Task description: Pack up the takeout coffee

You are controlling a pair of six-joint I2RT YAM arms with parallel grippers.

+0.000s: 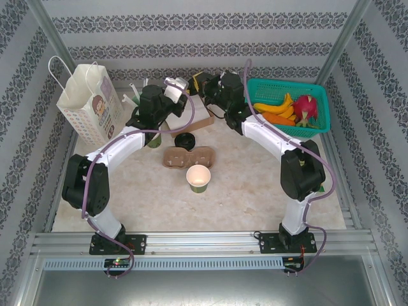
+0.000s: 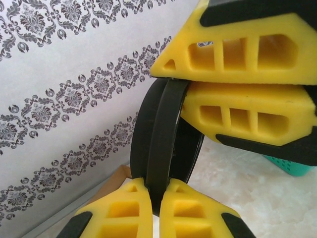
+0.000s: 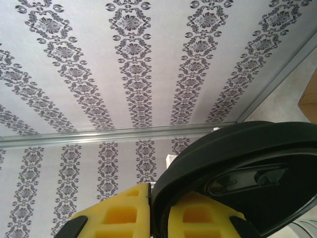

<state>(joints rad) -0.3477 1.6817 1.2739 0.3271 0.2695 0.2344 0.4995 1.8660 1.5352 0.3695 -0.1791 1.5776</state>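
Observation:
A round black lid lies loose just behind the brown cup carrier (image 1: 189, 157). An olive-green cup (image 1: 198, 178) with a cream rim stands lidless in front of the carrier. At the back middle, both grippers meet in the air on black lids (image 2: 166, 129) held on edge. My left gripper (image 2: 153, 186) is shut on one rim from below. My right gripper (image 3: 156, 191) is shut on a black lid (image 3: 237, 148), and its yellow fingers (image 2: 237, 54) clamp from the upper right in the left wrist view. Two rims sit pressed side by side.
A printed paper bag (image 1: 89, 102) stands at the back left. A teal basket (image 1: 319, 89) of fruit sits at the back right. A cardboard box (image 1: 197, 121) lies under the grippers. Another green cup (image 1: 155, 141) stands by the left forearm.

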